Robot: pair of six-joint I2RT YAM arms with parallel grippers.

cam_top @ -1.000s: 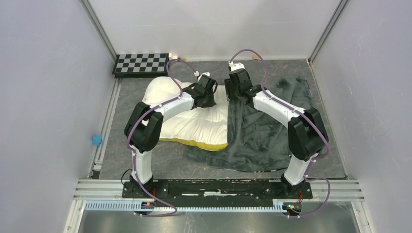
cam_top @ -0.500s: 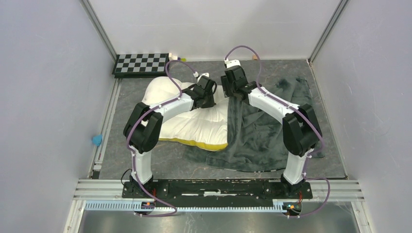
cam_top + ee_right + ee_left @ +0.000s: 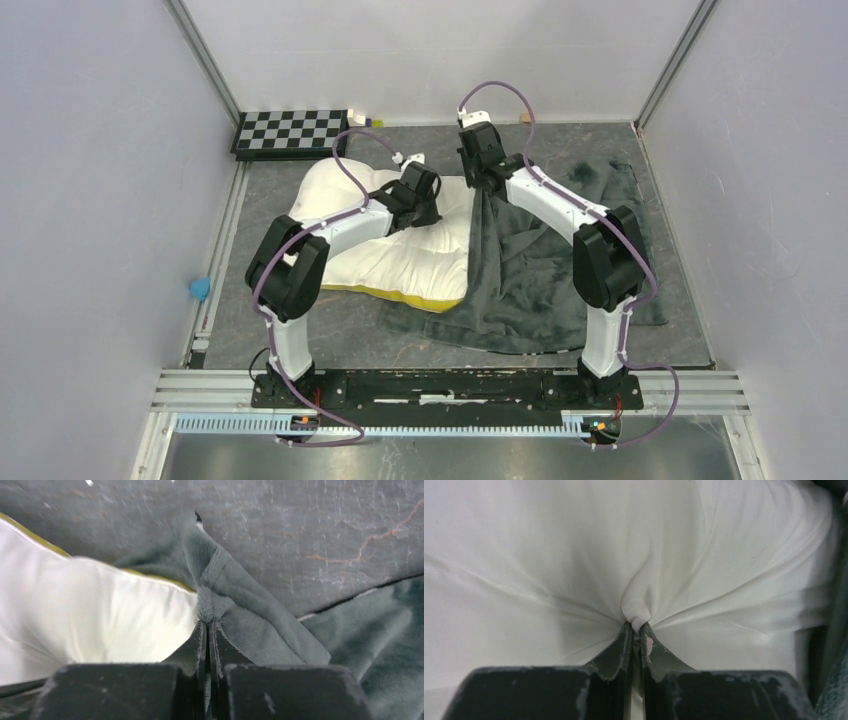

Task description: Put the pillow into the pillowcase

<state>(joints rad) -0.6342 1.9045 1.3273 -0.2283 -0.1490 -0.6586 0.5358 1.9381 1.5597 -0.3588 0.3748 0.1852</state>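
Observation:
The cream-white pillow (image 3: 400, 250) with a yellow band along its near edge lies left of centre on the table. The dark grey-green plush pillowcase (image 3: 540, 270) spreads to its right, overlapping the pillow's right edge. My left gripper (image 3: 425, 205) is shut on a pinch of the pillow's white cloth (image 3: 636, 607), which puckers at the tips of that gripper (image 3: 636, 626). My right gripper (image 3: 478, 185) is shut on the pillowcase's edge, with a tuft of green plush (image 3: 212, 605) bunched at the tips of that gripper (image 3: 207, 624) beside the pillow (image 3: 90, 615). No zebra stripes show.
A black-and-white checkerboard (image 3: 290, 131) lies at the back left. A small blue object (image 3: 200, 288) sits by the left rail. Walls enclose the table on three sides, and the grey mat (image 3: 300, 330) shows around the fabric.
The right gripper moved toward the back, to the pillowcase's edge and closed on it, lifting a fold. The left arm shifted slightly left, still gripping the pillow.

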